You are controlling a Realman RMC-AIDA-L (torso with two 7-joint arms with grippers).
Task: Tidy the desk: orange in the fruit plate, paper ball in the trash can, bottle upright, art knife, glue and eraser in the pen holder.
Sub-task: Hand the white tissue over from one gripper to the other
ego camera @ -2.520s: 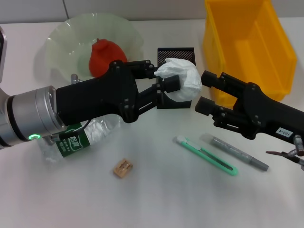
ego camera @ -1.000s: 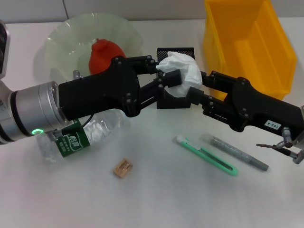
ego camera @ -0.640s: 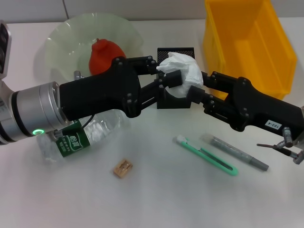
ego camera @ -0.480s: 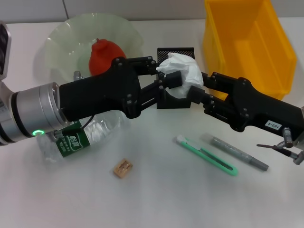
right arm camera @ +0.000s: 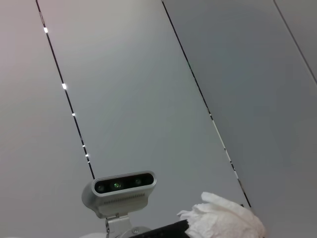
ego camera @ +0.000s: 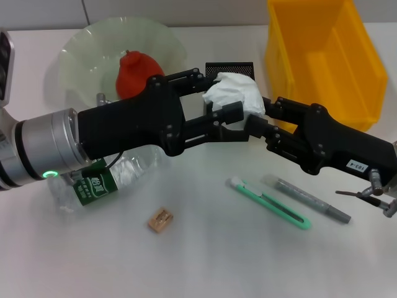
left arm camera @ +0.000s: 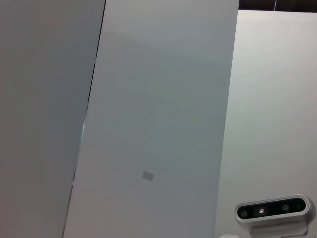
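A white desk (ego camera: 205,261) seen from above, with two black robot arms meeting over its middle. One crumpled white paper ball (ego camera: 234,93) is held up between them, above one small black mesh pen holder (ego camera: 228,69). The left gripper (ego camera: 218,94) reaches in from the left with its fingers (ego camera: 224,115) partly open around the ball, one above it and one below. The right gripper (ego camera: 260,118) reaches in from the right and pinches the ball's near side. One yellow bin (ego camera: 324,57) stands at the back right, just beside the pen holder. One pale green, wavy-edged fruit plate (ego camera: 93,56) sits at the back left and holds one orange-red fruit (ego camera: 133,69), partly hidden by the left arm. One clear plastic bottle (ego camera: 99,180) with a green label lies on its side under the left arm. In front, on the bare desk, lie three small things, well apart from one another: one tan eraser (ego camera: 159,219), one green art knife (ego camera: 270,203) and one grey glue stick (ego camera: 308,198), the knife and glue lying slantwise side by side. The right wrist view shows the paper ball (right arm camera: 223,218) against grey wall panels.
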